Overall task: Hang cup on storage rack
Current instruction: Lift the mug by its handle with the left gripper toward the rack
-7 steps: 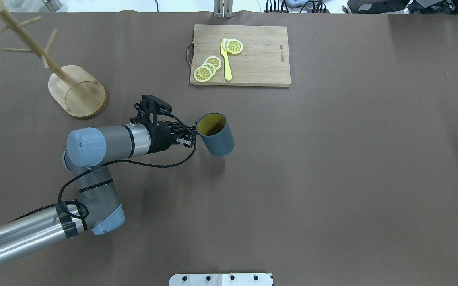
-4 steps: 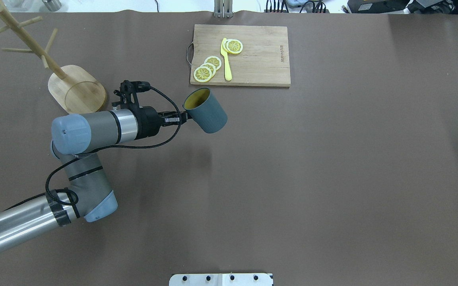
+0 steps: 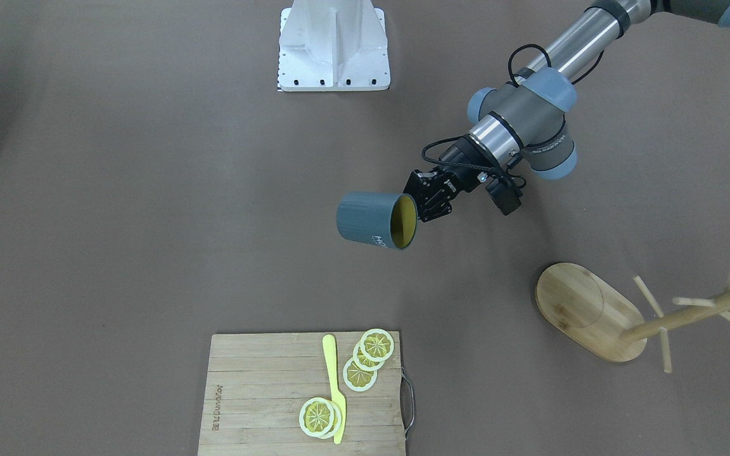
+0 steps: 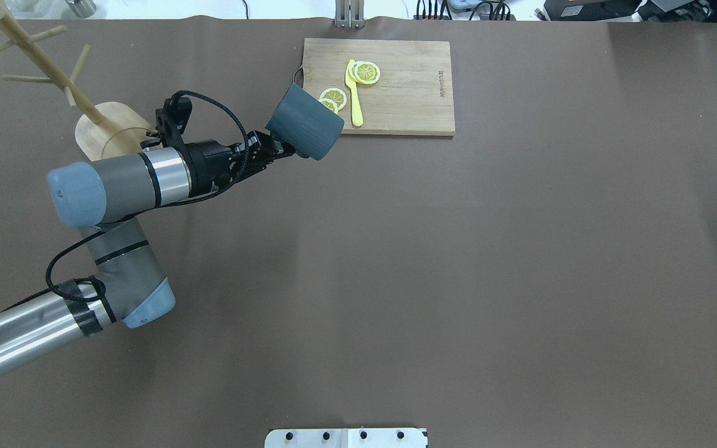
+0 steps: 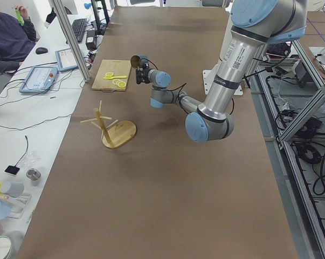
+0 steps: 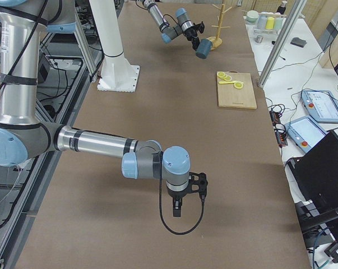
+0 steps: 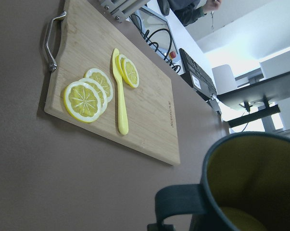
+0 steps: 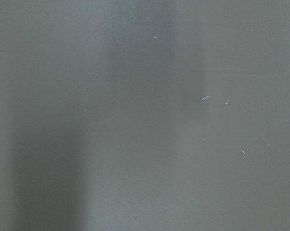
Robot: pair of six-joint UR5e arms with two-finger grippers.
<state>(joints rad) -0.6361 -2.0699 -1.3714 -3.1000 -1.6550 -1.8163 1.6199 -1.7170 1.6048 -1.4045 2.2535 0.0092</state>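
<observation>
My left gripper [image 4: 274, 149] is shut on the handle of the cup [image 4: 304, 122]. It holds the dark blue-grey cup in the air, tipped on its side. The yellow-green inside [image 3: 403, 221] faces back toward the wrist in the front-facing view. In the left wrist view the cup [image 7: 253, 180] and its squared handle [image 7: 181, 202] fill the lower right. The storage rack [image 4: 41, 62] stands at the far left, its oval base [image 4: 94, 127] just beyond my left wrist. It also shows in the front-facing view [image 3: 587, 310]. My right gripper [image 6: 177, 212] shows only in the exterior right view; I cannot tell if it is open or shut.
A bamboo cutting board [image 4: 396, 87] with lemon slices [image 4: 368, 73] and a yellow knife [image 4: 354, 96] lies at the far middle, just beyond the cup. The robot's white base plate [image 3: 333, 44] is at the near edge. The right wrist view shows only the brown table cover.
My left arm has lifted the cup and carried it away from the robot and leftward, toward the rack. The cup has tipped over; its mouth no longer shows from overhead.
</observation>
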